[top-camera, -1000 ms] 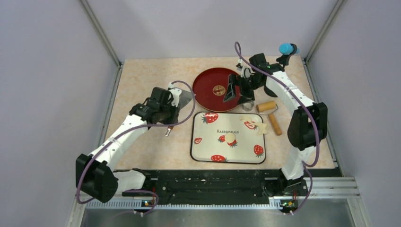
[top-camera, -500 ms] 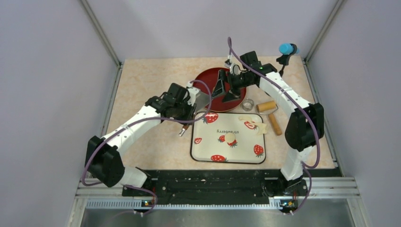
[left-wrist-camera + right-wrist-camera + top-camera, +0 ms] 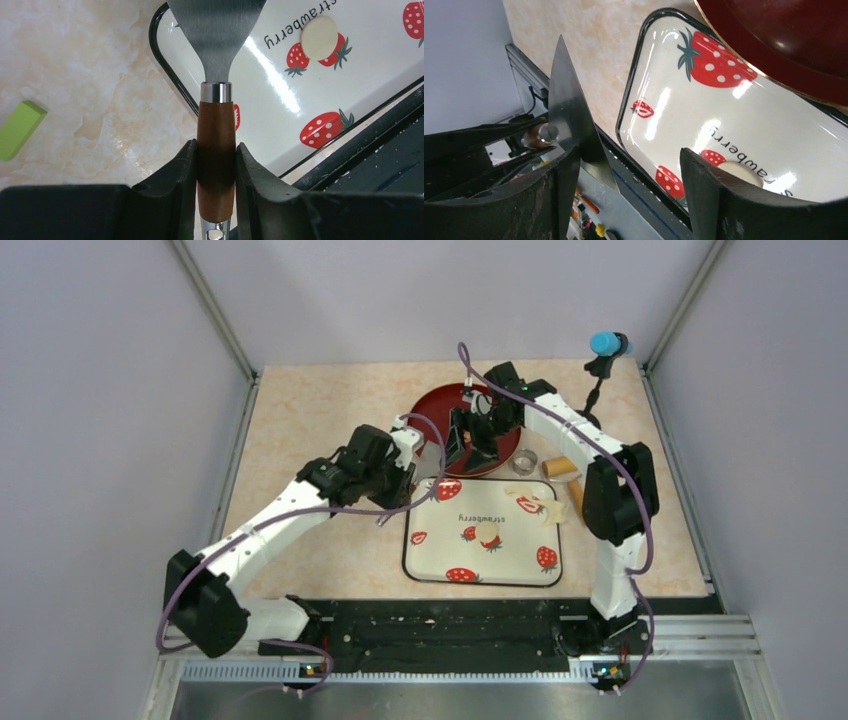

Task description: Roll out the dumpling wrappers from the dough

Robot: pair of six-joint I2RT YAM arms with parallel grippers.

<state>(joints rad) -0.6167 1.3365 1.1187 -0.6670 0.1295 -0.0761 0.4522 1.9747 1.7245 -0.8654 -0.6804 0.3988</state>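
Step in hand, as judged: lifting the dumpling wrapper off the strawberry tray, where it lies near the middle. The left gripper has its fingers clenched on the spatula handle — bring the blade low and flat, then slide it under the disc's edge without creasing it. The right gripper, fingers released and grasping nothing, hangs beside the red plate. The blade's tip is cut off in the left wrist view, so whether it touches the tray cannot be told.
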